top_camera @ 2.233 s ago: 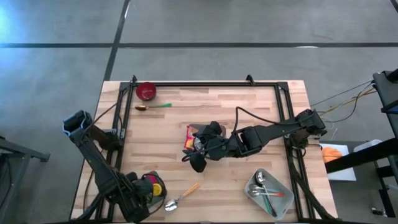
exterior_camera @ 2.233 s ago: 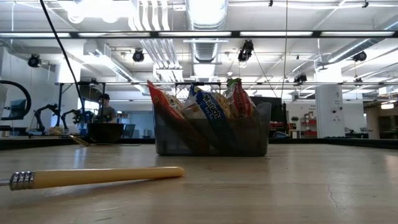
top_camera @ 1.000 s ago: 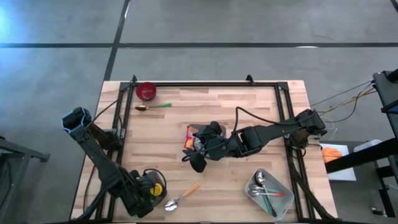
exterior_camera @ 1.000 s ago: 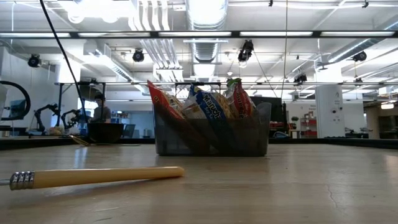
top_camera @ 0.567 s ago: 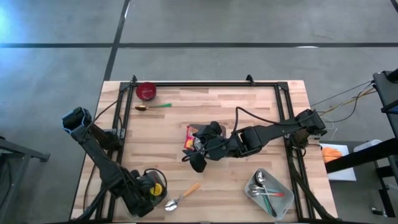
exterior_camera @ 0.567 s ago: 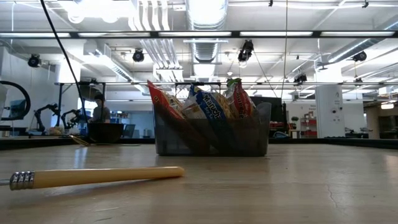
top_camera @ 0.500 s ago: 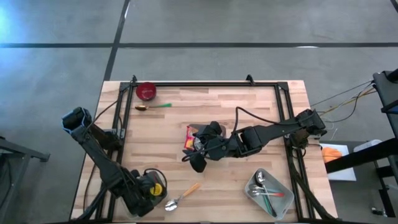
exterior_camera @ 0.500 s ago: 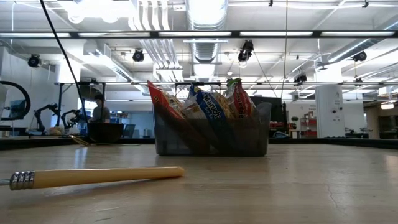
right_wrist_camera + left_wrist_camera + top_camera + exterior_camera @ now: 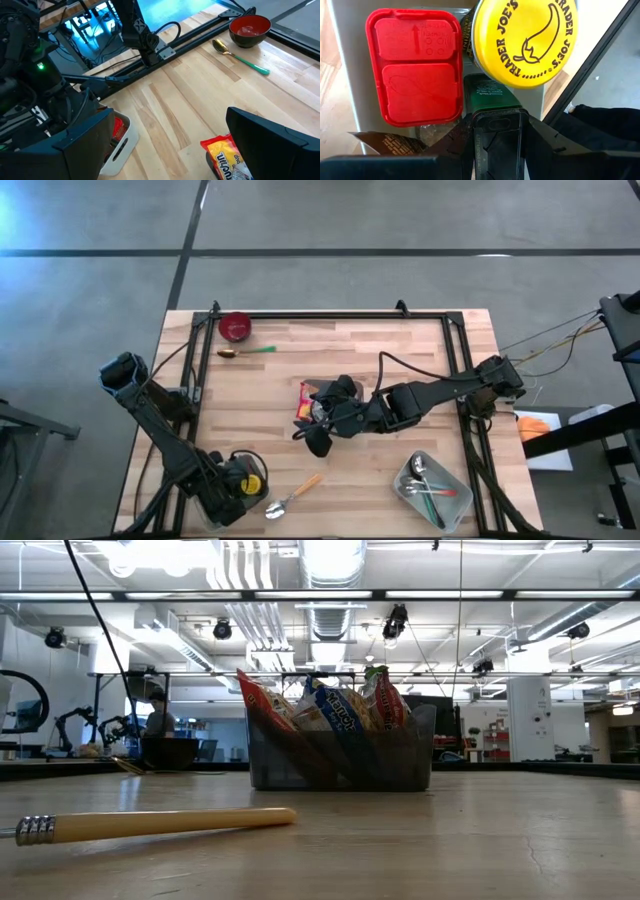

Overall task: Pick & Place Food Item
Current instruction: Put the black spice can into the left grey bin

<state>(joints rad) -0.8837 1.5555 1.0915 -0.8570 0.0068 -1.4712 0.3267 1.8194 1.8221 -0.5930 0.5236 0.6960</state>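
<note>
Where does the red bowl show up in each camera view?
High view: red bowl at the table's far left corner.
Low view: cannot tell; a dark bowl shape far back on the left may be it.
Left wrist view: not in it.
Right wrist view: upper right, by the table's frame.
Shared landmark: the green-handled spoon lying beside it.

The left gripper (image 9: 232, 488) hangs low at the desk's near left corner, its dark fingers (image 9: 497, 132) pinched on a green item. The right gripper (image 9: 322, 417), at the desk's centre, spreads its fingers (image 9: 270, 137) wide.
</note>
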